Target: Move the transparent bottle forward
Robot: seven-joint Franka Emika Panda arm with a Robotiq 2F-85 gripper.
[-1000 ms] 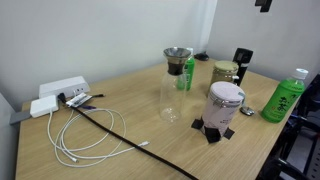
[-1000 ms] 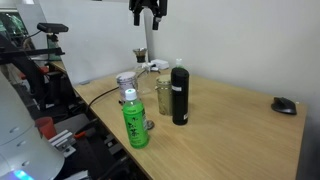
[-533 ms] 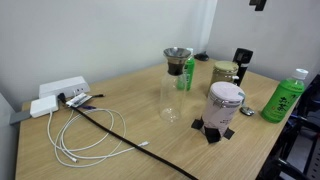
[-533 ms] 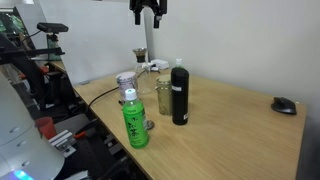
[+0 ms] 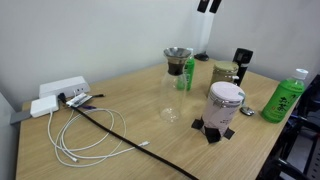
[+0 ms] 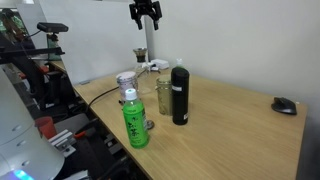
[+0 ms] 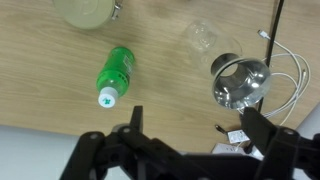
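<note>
Wrist view: wide-open empty claw [image 7: 190, 118], now shifted closer over transparent bottle [image 7: 240, 82], just lining up, no grab yet.

**An office or lab desk, set up as a test bench**

A pale wooden surface [image 5: 120, 150] stands against a plain white wall [image 5: 100, 30]. The transparent bottle [image 5: 177, 82] stands near the middle of it. Well apart from the bottle, by the wall, lies a white power strip [image 5: 62, 88] with plugs in it. White cables [image 5: 72, 140] loop from the strip, and a black cable [image 5: 125, 130] crosses the wood in front of the bottle. Far from the bottle, in an exterior view, a computer mouse [image 6: 284, 105] rests on the surface. Dark machine hardware [image 6: 22, 60] crowds the desk's edge.
</note>
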